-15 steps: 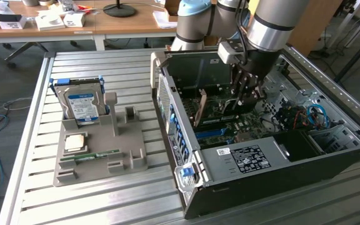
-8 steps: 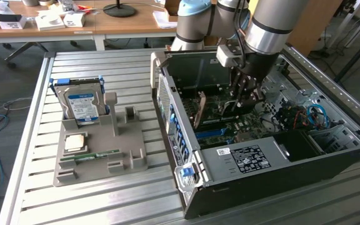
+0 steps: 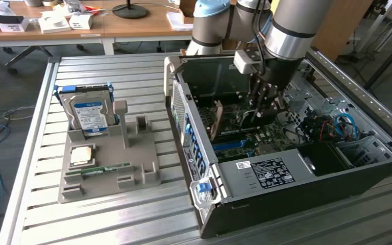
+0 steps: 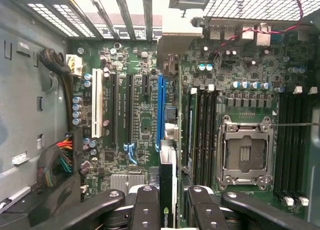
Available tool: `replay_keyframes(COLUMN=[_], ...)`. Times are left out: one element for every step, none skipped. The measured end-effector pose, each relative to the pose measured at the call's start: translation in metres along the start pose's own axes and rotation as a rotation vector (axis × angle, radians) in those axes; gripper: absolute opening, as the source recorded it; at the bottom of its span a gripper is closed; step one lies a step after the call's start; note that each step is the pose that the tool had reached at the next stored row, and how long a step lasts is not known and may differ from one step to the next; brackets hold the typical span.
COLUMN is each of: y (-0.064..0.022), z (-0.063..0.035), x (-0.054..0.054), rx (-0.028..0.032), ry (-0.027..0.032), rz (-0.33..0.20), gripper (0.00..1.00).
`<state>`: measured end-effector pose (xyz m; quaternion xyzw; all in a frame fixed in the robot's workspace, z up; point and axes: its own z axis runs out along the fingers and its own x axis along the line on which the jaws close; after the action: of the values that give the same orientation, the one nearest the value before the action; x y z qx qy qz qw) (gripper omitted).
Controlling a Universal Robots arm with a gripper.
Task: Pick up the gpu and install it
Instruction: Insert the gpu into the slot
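The gripper is clamping the thin dark circuit card, the gpu, edge-on inside the open black computer case at the exterior view's right. It is holding the card upright just beside the long blue motherboard slot, apparently to line its edge up for seating.

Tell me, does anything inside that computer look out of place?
Nothing looks damaged or spilled. The card in the gripper stands edge-on in line with the blue slot, and the processor socket sits empty.
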<state>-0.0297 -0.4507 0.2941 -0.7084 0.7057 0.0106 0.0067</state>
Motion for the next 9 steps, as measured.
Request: replay_keyframes(y=[0.0003,0.0005,0.0006,0.0009,0.0012,0.0013,0.0013,0.0014,0.0014], z=[0.0007,0.0012,0.0019,0.0026,0.0032,0.0032,0.0032,0.0033,0.0034], x=[0.0000,0.0001,0.0003,0.0004,0.0005,0.0006,0.0006,0.0006,0.0012], rx=[0.0000,-0.0001,-0.0002,-0.0002,-0.0001,-0.0002,-0.0002,-0.0002,-0.0001], ry=[0.0000,0.0003,0.0003,0.0003,0.0003,0.0005,0.0006,0.0005,0.0002], rz=[0.000,0.000,0.000,0.000,0.000,0.000,0.000,0.000,0.000], gripper=[0.26,0.26,0.26,0.26,0.26,0.26,0.26,0.26,0.26])
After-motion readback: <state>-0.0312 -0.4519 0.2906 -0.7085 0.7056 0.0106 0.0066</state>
